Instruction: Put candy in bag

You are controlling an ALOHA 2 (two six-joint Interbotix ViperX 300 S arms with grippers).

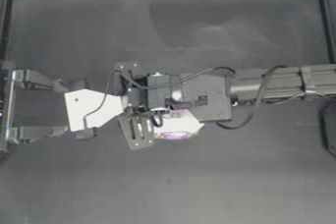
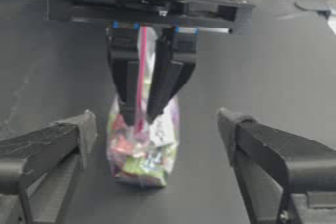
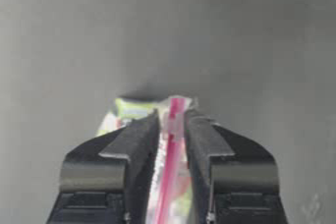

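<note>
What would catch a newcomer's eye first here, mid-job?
The clear plastic zip bag with the pink-red seal strip, hanging upright near the table's middle with colourful candies showing through. The right end effector, reaching in from above, is shut on its seal. The left end effector waits open, level with the bag.

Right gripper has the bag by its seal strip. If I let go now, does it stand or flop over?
Likely flops. The bag is thin clear film hanging from the right gripper, pinched at the pink seal strip. Its candies sit bunched low, so it may slump rather than stand. The left gripper waits open nearby.
</note>
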